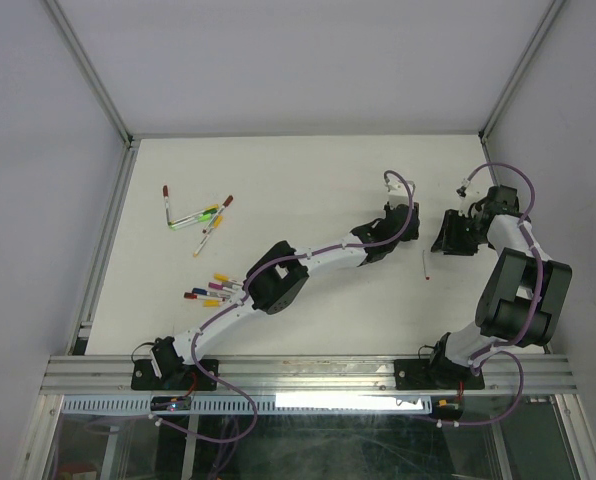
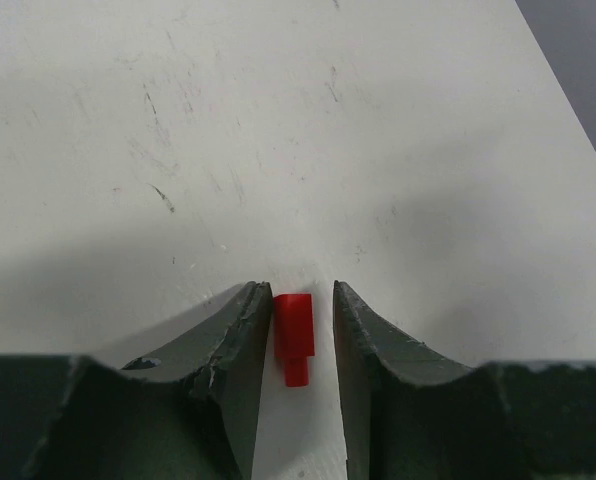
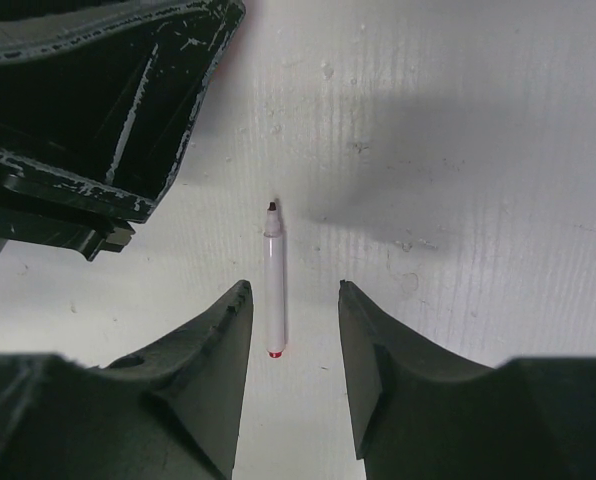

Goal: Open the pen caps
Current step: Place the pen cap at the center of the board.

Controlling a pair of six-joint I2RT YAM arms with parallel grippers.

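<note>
Red pen cap lies loose between the left pincer's parted jaws.

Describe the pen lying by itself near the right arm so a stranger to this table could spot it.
Start on the right half of the white table, where the right gripper hangs. Close beside it one pen lies alone, far from the bunches of pens at the left. Its cap is off: a bare dark tip at one end, red at the other.
</note>
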